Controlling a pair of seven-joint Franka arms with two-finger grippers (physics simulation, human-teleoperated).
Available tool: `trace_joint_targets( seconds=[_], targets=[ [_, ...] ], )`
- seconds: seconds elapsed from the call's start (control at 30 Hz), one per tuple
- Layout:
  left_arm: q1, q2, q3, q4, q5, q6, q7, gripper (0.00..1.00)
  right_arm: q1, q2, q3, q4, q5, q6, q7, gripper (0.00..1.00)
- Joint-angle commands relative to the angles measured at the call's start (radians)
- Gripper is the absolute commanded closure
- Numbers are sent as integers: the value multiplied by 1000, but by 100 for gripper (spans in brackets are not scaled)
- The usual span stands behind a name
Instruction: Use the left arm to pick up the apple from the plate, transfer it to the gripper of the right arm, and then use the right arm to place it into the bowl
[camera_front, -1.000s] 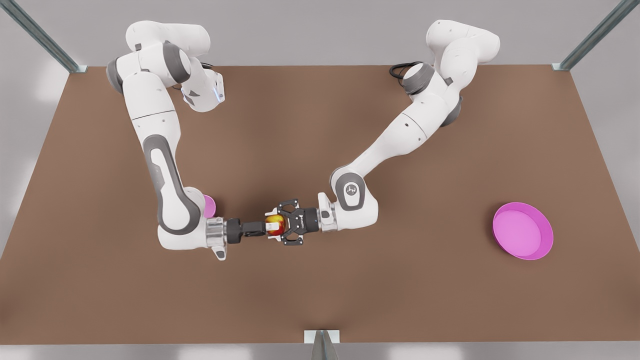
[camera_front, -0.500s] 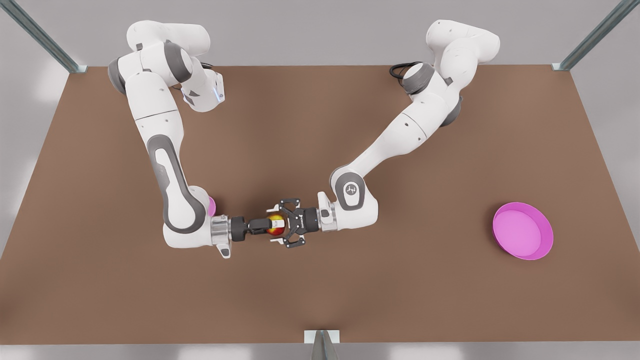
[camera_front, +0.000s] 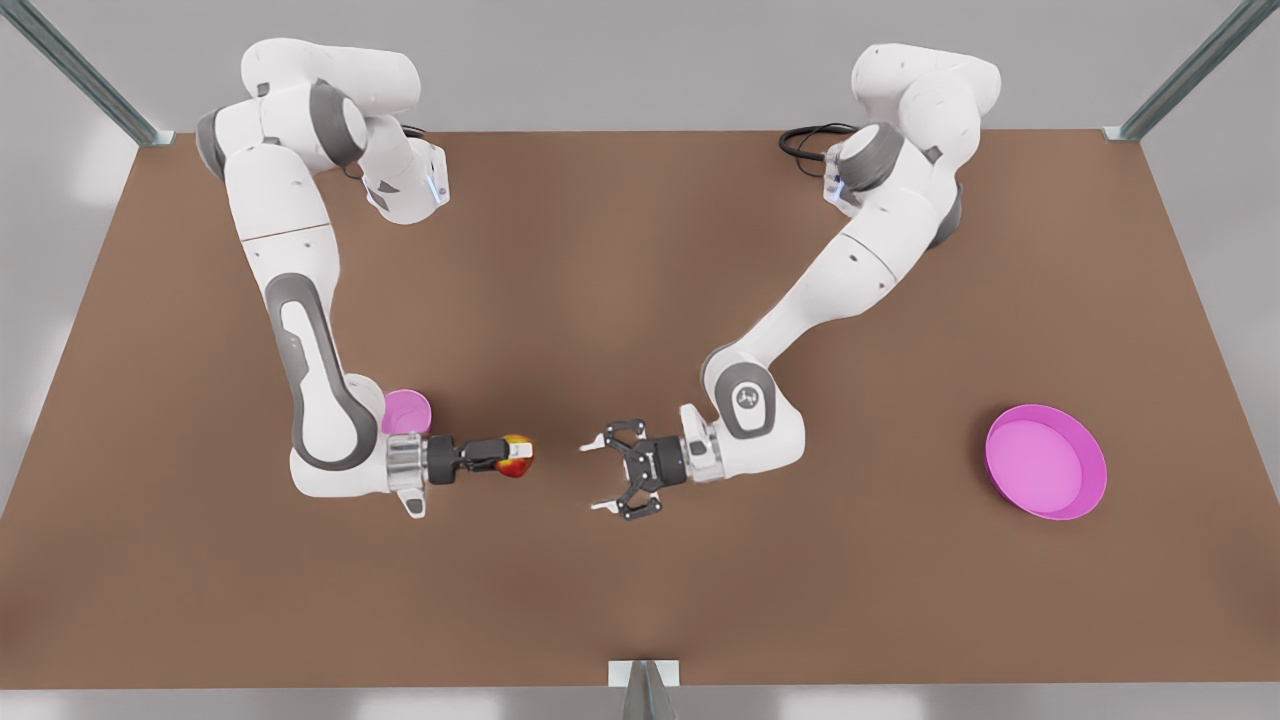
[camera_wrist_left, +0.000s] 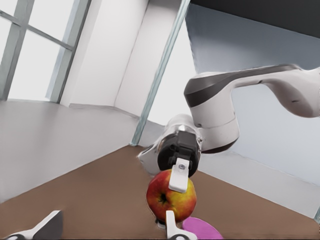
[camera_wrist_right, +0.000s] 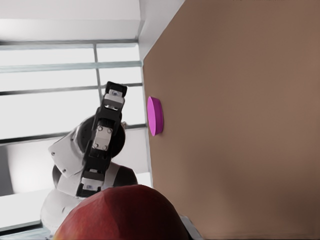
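Note:
The red-and-yellow apple (camera_front: 520, 459) hangs above the table, and my right gripper (camera_front: 508, 453), the slim one behind the silver wrist ring, is shut on it. In the left wrist view the apple (camera_wrist_left: 161, 198) sits between that gripper's two white pads (camera_wrist_left: 178, 180). The apple (camera_wrist_right: 120, 212) is also close up in the right wrist view. My left gripper (camera_front: 592, 477), the wide claw, stands open and apart from the apple, toward the front view's right. The small pink bowl (camera_front: 408, 411) is partly behind the right arm. The magenta plate (camera_front: 1040, 455) lies far to the front view's right.
The brown table (camera_front: 640, 590) has metal frame posts at its back corners and a bracket (camera_front: 644, 680) at its front edge. A black cable (camera_front: 805, 140) lies by the left arm's base.
The left gripper has opened, let go of the apple and backed off to the front view's right. The right gripper, shut on the apple, has pulled it toward the front view's left.

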Motion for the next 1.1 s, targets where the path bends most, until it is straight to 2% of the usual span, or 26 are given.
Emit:
trace_joint_targets(
  seconds=[0.0,0.03,0.1,0.13,0.17,0.2,0.27,0.33,0.4,0.43,0.47,0.5,0.53,0.6,0.67,0.77,0.83,1.07],
  targets=[
    [95,-78,0,-138,41,-28,4,0,-12,-30,1,-26,-79,-23,-27,39],
    [184,-148,2,-262,105,-34,-40,0,-24,-67,1,-60,-154,-19,-27,39],
    [282,-209,5,-316,471,-61,-479,0,-61,-116,-2,-93,-343,-17,-26,39],
    [317,-253,3,-307,883,-114,-877,0,-78,-123,-5,-93,-438,-11,-24,39],
    [339,-284,3,-288,1122,-202,-1114,0,-85,-130,-7,-89,-501,-6,-23,39],
    [348,-336,5,-272,1287,-323,-1276,0,-87,-132,-10,-84,-555,-3,-21,39],
    [344,-476,14,-204,1747,-793,-1763,0,-94,-135,-16,-58,-720,-5,-9,39],
    [354,-533,35,-97,1748,-1052,-1833,0,-104,-158,-16,-58,-837,-8,-8,39],
    [446,-614,32,-92,1644,-1089,-1863,0,-116,-178,-15,-66,-935,-12,-7,39],
    [465,-683,72,-104,1577,-1080,-1859,0,-117,-181,-15,-67,-976,-12,-7,39],
    [405,-765,217,-165,1470,-1031,-1856,0,-122,-185,-15,-70,-998,-12,-7,39],
    [226,-901,490,-334,1339,-896,-1853,0,-122,-192,-13,-74,-1030,-12,-7,39],
    [210,-956,506,-396,1339,-853,-1849,0,-124,-192,-13,-81,-1053,-11,-9,39],
    [199,-985,528,-405,1339,-855,-1838,0,-137,-189,-13,-87,-1121,-2,-12,39],
    [207,-930,526,-325,1343,-910,-1841,0,-140,-189,-2,-103,-1179,30,-17,39],
    [209,-902,526,-310,1360,-914,-1844,0,-128,-210,11,-149,-1194,52,-15,39],
    [210,-902,528,-310,1366,-916,-1844,0,-128,-250,33,-242,-1208,133,-14,39],
    [212,-893,526,-294,1415,-914,-1973,0,-136,-225,33,-245,-1236,189,-15,39]
  ],
)
